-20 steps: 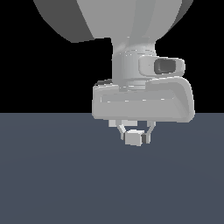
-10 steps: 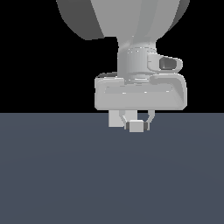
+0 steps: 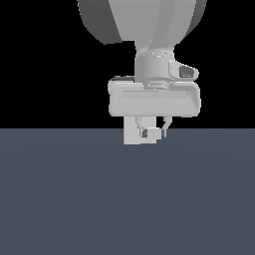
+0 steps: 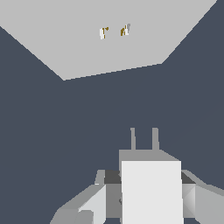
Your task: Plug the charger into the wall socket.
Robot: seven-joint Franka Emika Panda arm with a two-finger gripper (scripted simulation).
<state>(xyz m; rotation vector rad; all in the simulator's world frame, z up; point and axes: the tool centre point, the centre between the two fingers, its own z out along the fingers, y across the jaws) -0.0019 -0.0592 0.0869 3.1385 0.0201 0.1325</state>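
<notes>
The gripper [image 3: 154, 130] hangs below the arm's wide grey hand, with its fingers [image 3: 167, 124] pointing down toward the dark grey floor [image 3: 74, 199]. The jaws stand narrow and are clamped on the charger [image 3: 152, 133], a small white cube held between the two fingertips, clear of the floor.

In the wrist view the charger [image 4: 151, 190] sits between the grey fingers [image 4: 87, 205], one on each side of the cube and touching it. Two short grey prongs [image 4: 143, 139] stand out of the cube's far face, side by side and parallel, pointing away from the camera toward the socket [image 4: 109, 39].

The socket is a flat white square plate. Two small orange-and-white holes [image 4: 114, 31] lie side by side near its centre. In the wrist view a strip of dark floor shows between the prong tips and the plate's nearest edge, so the prongs are apart from the plate and are not in the holes.

In the exterior view a white block [image 3: 130, 132] shows behind the gripper at the line where the floor meets the black background; whether this is the socket plate cannot be told from that view.
</notes>
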